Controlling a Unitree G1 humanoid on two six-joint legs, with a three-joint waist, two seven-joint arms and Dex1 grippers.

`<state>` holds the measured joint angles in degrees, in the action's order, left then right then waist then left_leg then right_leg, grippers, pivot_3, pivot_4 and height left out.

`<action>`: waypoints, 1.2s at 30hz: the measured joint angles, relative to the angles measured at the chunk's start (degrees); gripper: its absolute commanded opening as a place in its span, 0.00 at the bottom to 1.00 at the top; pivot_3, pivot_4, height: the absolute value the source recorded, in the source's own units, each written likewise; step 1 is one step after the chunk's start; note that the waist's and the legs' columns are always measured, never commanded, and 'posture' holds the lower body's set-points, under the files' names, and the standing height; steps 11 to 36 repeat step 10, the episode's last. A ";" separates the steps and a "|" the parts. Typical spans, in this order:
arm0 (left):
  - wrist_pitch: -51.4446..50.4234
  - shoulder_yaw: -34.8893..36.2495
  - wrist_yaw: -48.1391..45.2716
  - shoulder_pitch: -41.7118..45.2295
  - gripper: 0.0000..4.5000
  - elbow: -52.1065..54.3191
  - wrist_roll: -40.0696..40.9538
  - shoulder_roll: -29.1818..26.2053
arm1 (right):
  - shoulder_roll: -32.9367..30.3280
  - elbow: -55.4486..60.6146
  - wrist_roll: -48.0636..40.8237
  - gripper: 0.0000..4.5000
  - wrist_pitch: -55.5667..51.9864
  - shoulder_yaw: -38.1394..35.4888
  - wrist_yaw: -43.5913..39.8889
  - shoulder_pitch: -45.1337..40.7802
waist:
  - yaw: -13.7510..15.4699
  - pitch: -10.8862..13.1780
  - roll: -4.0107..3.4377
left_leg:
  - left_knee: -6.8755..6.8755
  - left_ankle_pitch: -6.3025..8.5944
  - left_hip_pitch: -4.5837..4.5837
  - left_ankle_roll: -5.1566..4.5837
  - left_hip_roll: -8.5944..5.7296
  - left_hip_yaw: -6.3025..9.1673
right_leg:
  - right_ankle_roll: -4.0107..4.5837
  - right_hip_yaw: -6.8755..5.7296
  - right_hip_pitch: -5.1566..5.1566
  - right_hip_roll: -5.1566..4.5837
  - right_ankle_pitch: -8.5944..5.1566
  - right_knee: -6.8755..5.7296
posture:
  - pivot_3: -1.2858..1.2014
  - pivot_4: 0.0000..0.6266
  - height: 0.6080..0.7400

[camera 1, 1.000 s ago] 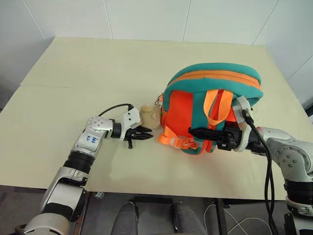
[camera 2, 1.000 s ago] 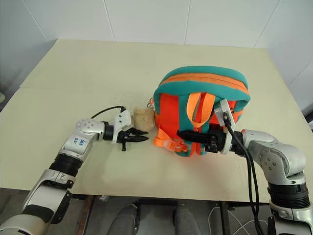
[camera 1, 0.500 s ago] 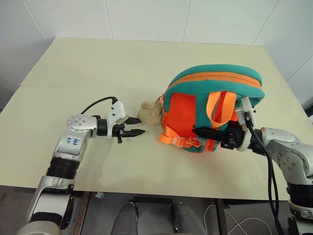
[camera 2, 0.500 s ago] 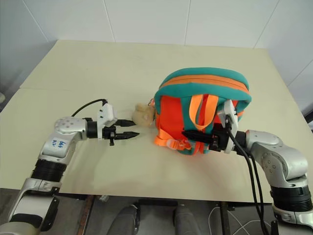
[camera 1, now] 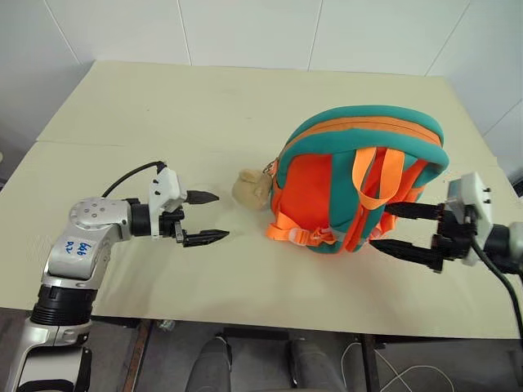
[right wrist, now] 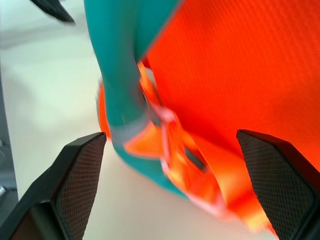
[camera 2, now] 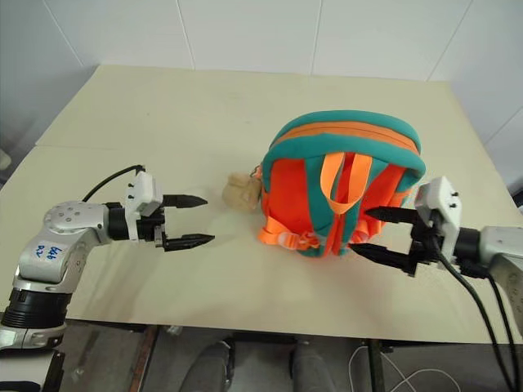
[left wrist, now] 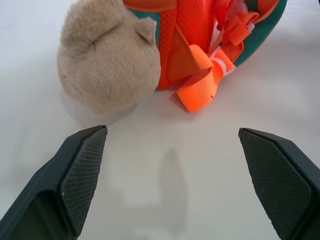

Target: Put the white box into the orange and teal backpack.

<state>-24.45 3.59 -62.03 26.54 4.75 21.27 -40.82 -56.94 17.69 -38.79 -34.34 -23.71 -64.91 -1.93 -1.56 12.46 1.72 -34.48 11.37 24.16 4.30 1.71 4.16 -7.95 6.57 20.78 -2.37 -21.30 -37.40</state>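
The orange and teal backpack (camera 1: 351, 175) stands upright right of the table's middle, its strap side toward me and its zip closed. A tan plush animal (camera 1: 252, 188) hangs at its left side. My left gripper (camera 1: 214, 216) is open and empty, just left of the plush and pointing at it; the plush (left wrist: 107, 60) and an orange webbing loop (left wrist: 200, 85) lie beyond its fingers. My right gripper (camera 1: 380, 226) is open and empty at the backpack's lower right, close to the teal strap (right wrist: 125, 75). The white box is out of view.
The cream table (camera 1: 204, 106) runs wide behind and to the left of the backpack; its front edge (camera 1: 245, 318) lies close below both grippers. A black cable (camera 1: 490, 269) trails from the right wrist. White tiled wall behind.
Both grippers went from shut to wide open. The left one drew back left from the plush and rose a little. The right one pulled right, out from the backpack's straps.
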 measured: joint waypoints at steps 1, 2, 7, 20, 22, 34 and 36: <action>0.66 0.36 0.07 0.14 1.00 -0.21 0.02 0.00 | -0.01 -0.15 0.67 0.99 0.72 -0.59 -0.27 0.92 | -0.01 0.00 0.00 | -0.01 0.00 0.00 0.00 -0.01 -0.01 | 0.00 0.01 0.00 -0.01 0.00 0.00 | 0.52 0.24 1.00; 1.30 0.39 -0.22 0.30 1.00 -0.46 0.14 -0.01 | 0.00 -0.16 1.41 0.99 1.70 -1.37 -0.29 1.87 | -0.09 0.00 0.00 | -0.01 0.00 -0.02 0.00 -0.02 -0.04 | 0.00 0.04 0.00 -0.01 0.00 0.00 | 0.52 0.24 1.00; 5.18 0.34 -0.63 0.76 1.00 -2.10 0.32 0.57 | 1.28 -1.06 4.85 0.99 7.04 -2.92 1.06 2.75 | -0.20 0.00 0.00 | -0.02 0.00 -0.08 0.00 0.00 -0.04 | 0.00 0.03 -0.04 0.01 0.00 -0.02 | 0.52 0.24 1.00; 5.95 0.37 -0.85 1.75 1.00 -3.58 0.32 0.34 | 1.50 -1.90 5.70 0.99 8.92 -2.91 1.38 1.98 | -0.15 0.00 0.00 | -0.03 0.00 -0.06 0.00 -0.02 -0.04 | -0.01 0.03 -0.05 -0.01 0.01 0.00 | 0.52 0.24 1.00; 5.95 0.37 -0.85 1.75 1.00 -3.58 0.32 0.34 | 1.50 -1.90 5.70 0.99 8.92 -2.91 1.38 1.98 | -0.15 0.00 0.00 | -0.03 0.00 -0.06 0.00 -0.02 -0.04 | -0.01 0.03 -0.05 -0.01 0.01 0.00 | 0.52 0.24 1.00; 5.95 0.37 -0.85 1.75 1.00 -3.58 0.32 0.34 | 1.50 -1.90 5.70 0.99 8.92 -2.91 1.38 1.98 | -0.15 0.00 0.00 | -0.03 0.00 -0.06 0.00 -0.02 -0.04 | -0.01 0.03 -0.05 -0.01 0.01 0.00 | 0.52 0.24 1.00; 5.95 0.37 -0.85 1.75 1.00 -3.58 0.32 0.34 | 1.50 -1.90 5.70 0.99 8.92 -2.91 1.38 1.98 | -0.15 0.00 0.00 | -0.03 0.00 -0.06 0.00 -0.02 -0.04 | -0.01 0.03 -0.05 -0.01 0.01 0.00 | 0.52 0.24 1.00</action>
